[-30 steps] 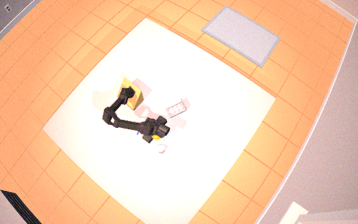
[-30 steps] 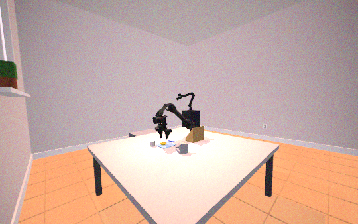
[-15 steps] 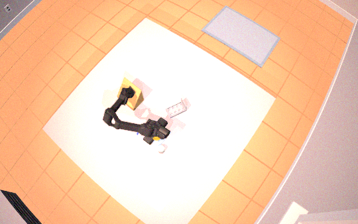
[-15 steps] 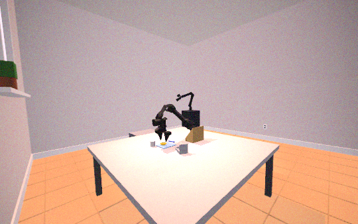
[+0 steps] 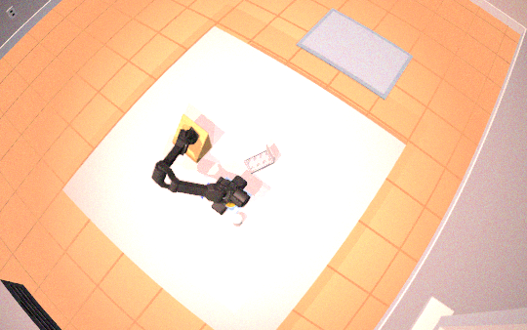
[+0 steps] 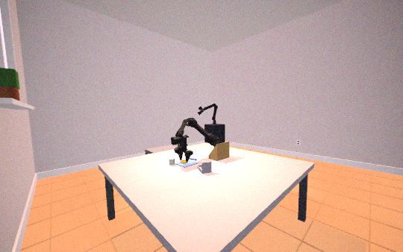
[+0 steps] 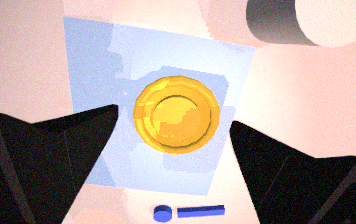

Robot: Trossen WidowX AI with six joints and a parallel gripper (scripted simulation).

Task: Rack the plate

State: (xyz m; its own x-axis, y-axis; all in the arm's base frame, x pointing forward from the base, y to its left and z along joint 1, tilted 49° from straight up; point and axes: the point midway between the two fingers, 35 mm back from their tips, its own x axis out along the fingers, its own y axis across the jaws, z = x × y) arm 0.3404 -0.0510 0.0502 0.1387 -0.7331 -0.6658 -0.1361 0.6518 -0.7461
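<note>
The yellow round plate (image 5: pixel 230 205) (image 6: pixel 183 162) (image 7: pixel 176 115) lies flat on a light blue square mat (image 6: pixel 192 163) (image 7: pixel 90 60). My gripper (image 6: pixel 184 159) (image 7: pixel 176 118) is open and points down at the plate, low over it. In the wrist view one finger is on each side of the plate, with mat showing between each fingertip and the rim. In the top view the wrist hides the fingertips and part of the plate. The dish rack (image 5: pixel 260 161) (image 6: pixel 205 167) stands apart from the mat, with a patterned base and an upright panel at one end; nothing shows in it.
A grey-white cup (image 5: pixel 237 219) (image 6: pixel 172 162) (image 7: pixel 272 21) stands just off one mat corner. A dark blue bar (image 7: pixel 201 211) and a small blue disc (image 7: pixel 162 213) lie beside the mat. A wooden wedge-shaped block (image 5: pixel 199 146) (image 6: pixel 222 151) stands by the arm's base.
</note>
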